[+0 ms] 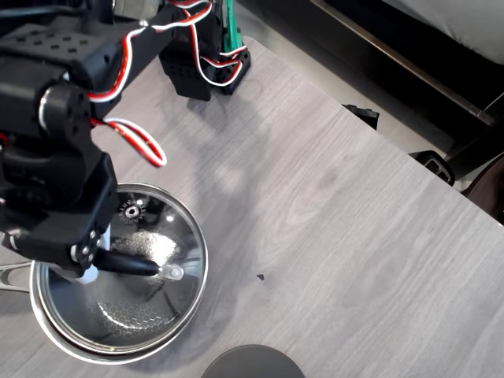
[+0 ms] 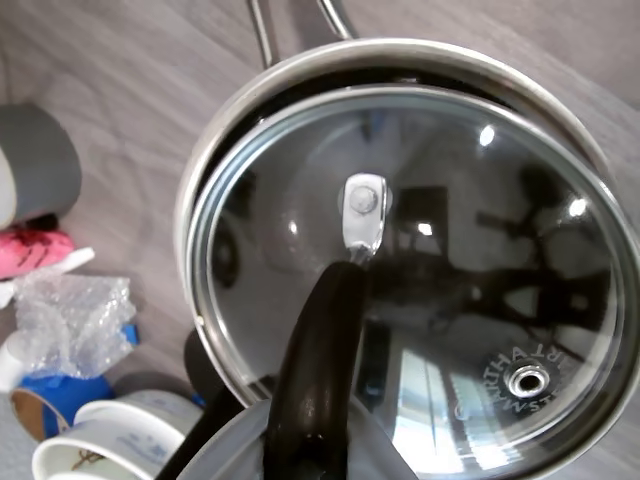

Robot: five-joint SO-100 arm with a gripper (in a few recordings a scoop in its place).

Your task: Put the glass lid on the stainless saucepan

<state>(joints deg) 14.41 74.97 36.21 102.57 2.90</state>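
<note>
A grey wood-grain tabletop (image 1: 331,205) is carrying the scene in the overhead view. The black arm (image 1: 55,142), trailing red and white wires, is reaching from its base at the top of that view down toward the lower left, its wrist bending over the pan.

The stainless saucepan (image 1: 55,335) is sitting near the lower left corner of the overhead view, its steel handle poking out to the left edge. In the wrist view its shiny rim (image 2: 300,60) is showing as a crescent beyond the lid, with the handle running off the top.

The glass lid (image 1: 169,295) is lying over the pan, shifted toward the upper right in the overhead view, so the pan's rim is peeking out at the lower left; whether it is fully seated I cannot tell.

A dark grey disc (image 1: 252,364) is lying at the bottom edge, near the pan.

The tool (image 1: 93,264) is closing on the left end of the lid's black bar handle (image 2: 320,370), gripping it.
</note>
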